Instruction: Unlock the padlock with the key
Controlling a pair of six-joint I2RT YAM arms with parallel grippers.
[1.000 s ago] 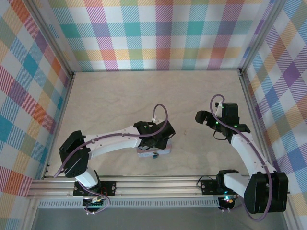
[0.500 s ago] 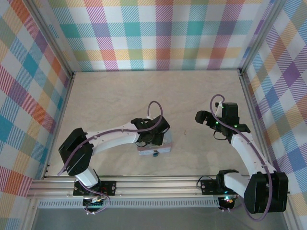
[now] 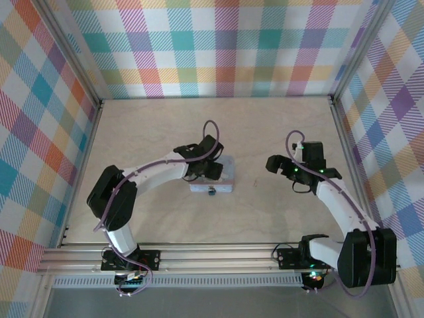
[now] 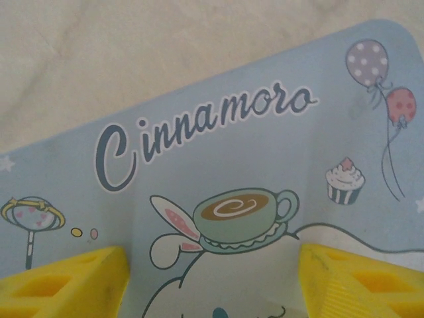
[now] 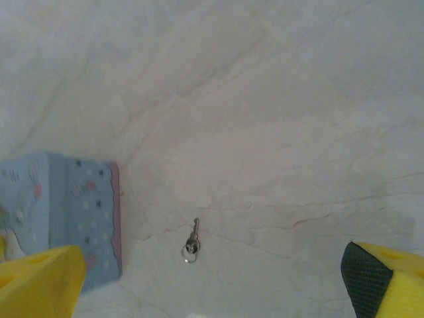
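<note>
- Left arm [image 3: 152, 177] stretched from its base up and across in a long bow, elbow bent out to the left, wrist cocked down over the tin [image 3: 224, 180].
- Left claw [image 3: 211, 169] pointing aslant down at the lid; in the wrist view, left claw [image 4: 212, 281] with yellow fingers [image 4: 73, 281] parted to a middling width, nothing caught between them.
- Printed lid of the tin [image 4: 218, 152] spread under both fingers and beyond them on either side; cannot tell whether the tips touch it.
- Padlock [image 3: 211, 192] tiny and dark, hanging from the clasp on the tin's near side, just behind the left claw toward the arm bases. Too small to make out the shackle.
- Right arm [image 3: 338, 205] rising from its base, curving inward, forearm angled left toward the middle of the table.
- Right claw [image 3: 275, 164] held off the surface, well apart from the tin, jaws facing left.
- In its wrist view, right claw [image 5: 212, 288] spread fully wide, empty, one yellow finger [image 5: 36, 278] at each lower corner.
- Key [image 5: 192, 242] lying flat on bare table ahead of the right claw, between the finger lines, a little toward its left finger; small ring at the nearer end.
- Same key [image 3: 254, 180] between right claw and tin, clear of both.
- Tin corner [image 5: 73, 212] just beyond the right claw's left finger.
</note>
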